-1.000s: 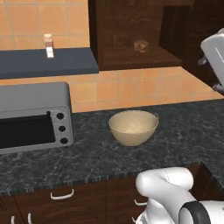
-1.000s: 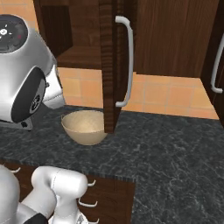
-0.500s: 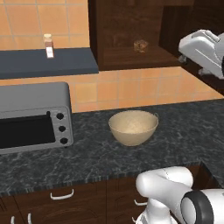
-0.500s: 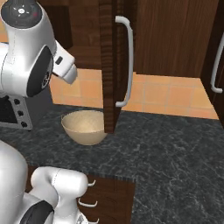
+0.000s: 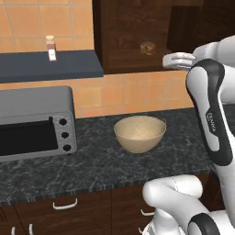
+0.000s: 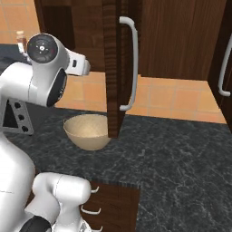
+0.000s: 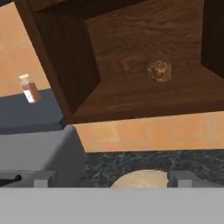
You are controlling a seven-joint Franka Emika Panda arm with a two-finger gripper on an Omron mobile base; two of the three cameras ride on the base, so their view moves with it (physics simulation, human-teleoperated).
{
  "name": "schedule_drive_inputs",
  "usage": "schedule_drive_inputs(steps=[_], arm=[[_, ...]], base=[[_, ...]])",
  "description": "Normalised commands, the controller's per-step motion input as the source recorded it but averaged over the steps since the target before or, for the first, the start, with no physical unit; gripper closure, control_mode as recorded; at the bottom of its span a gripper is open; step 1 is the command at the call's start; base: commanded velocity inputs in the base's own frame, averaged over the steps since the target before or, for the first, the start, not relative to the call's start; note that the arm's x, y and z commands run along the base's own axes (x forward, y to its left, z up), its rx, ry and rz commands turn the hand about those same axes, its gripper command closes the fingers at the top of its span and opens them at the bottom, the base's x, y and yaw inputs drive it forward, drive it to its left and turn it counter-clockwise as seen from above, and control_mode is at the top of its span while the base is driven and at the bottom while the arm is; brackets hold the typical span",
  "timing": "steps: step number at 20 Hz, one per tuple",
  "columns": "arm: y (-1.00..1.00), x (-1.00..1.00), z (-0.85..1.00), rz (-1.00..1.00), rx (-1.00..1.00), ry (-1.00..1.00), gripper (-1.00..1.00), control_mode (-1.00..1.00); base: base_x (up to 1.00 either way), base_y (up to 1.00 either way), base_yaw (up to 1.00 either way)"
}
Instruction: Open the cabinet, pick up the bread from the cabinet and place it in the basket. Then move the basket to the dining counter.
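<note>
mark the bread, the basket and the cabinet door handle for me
bread [image 7: 159,71], hand view, middle of the lump on the cabinet shelf
basket [image 5: 139,133], left base view, inner wall of the bowl
cabinet door handle [image 6: 132,63], right base view, mid-length of the silver bar

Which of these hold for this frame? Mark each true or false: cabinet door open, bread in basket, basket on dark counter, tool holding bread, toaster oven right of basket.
1. The dark brown wooden cabinet stands open. True.
2. The small round brown bread lies in the tan bowl-shaped basket. False: it sits on the cabinet shelf.
3. The basket rests on the black speckled counter. True.
4. The tool holds the bread. False: it is apart from it, fingers spread.
5. The grey toaster oven stands right of the basket. False: left in the left base view.
</note>
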Motion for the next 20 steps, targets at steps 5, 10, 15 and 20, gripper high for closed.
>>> schedule_drive_inputs(steps=[5,10,15,20], arm=[[0.00,0.62,0.60,0.01,-0.23,0.11,-1.00,-1.00],[-0.07,0.58,-0.04,0.00,-0.12,0.02,-1.00,-1.00],[-0.18,0.77,-0.25,0.00,-0.07,0.00,-1.00,-1.00],[-0.45,0.30,0.00,0.00,-0.02,0.00,-1.00,-1.00]], base=[[0.00,0.00,0.00],[0.00,0.00,0.00],[0.00,0.00,0.00],[0.00,0.00,0.00]])
